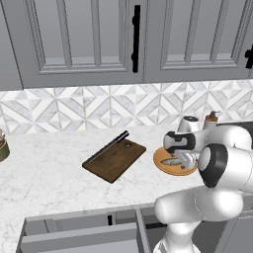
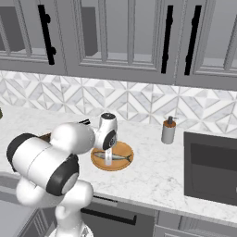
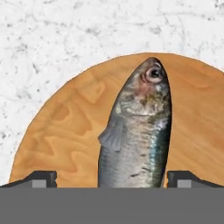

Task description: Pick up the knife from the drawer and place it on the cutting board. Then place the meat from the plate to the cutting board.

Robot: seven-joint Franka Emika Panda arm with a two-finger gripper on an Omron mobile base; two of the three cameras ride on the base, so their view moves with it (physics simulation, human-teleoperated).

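At the far left of the left base view, the drawer (image 1: 79,232) stands pulled out below the marble counter (image 1: 44,168), its grey inside showing. Further right on the counter lies the cutting board (image 1: 114,159), with the knife (image 1: 109,146) resting along its far left edge, black handle pointing toward the backsplash and partly past the board's corner. Right of the board, apart from it, sits the plate (image 1: 163,165) with the meat (image 1: 174,161), a small fish, on it. The gripper (image 1: 184,159) hangs low over the plate, its jaws spread wide. In the hand view the two fingertips (image 3: 43,178) stand on either side of the fish (image 3: 135,131), neither touching it, and its head points up the frame across the plate (image 3: 65,135). In the right base view the gripper (image 2: 108,159) comes straight down over the fish (image 2: 119,158) on the plate (image 2: 98,163), and a soap dispenser (image 2: 168,130) stands further right, near the wall
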